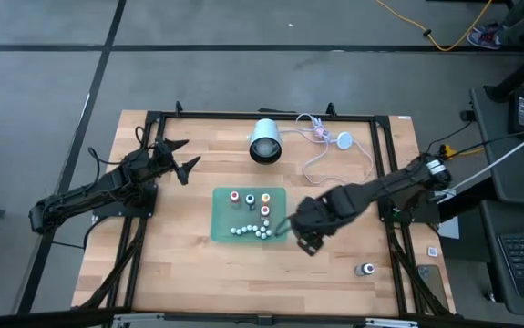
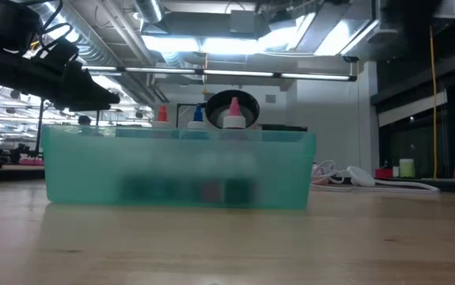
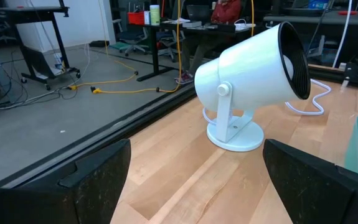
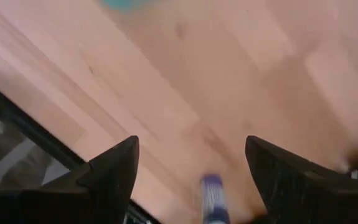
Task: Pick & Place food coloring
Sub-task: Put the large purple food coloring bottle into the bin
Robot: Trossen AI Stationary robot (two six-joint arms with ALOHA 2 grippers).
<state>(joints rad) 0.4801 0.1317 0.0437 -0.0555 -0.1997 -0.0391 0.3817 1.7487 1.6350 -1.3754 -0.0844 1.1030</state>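
The food coloring bottles point(image 1: 251, 202) stand upright in the green tray point(image 1: 220, 228) at the middle of the desk point(image 1: 189, 273), some in a row near its back edge; one more small bottle point(image 1: 365, 270) stands apart, near the right front corner. The right gripper point(image 1: 303, 239) hangs just beside the tray's right front corner, its jaws spread and holding nothing, probably ready for that bottle. The left gripper point(image 1: 182, 157) waits near the desk's left back, jaws spread, facing the white lamp point(image 3: 253, 81).
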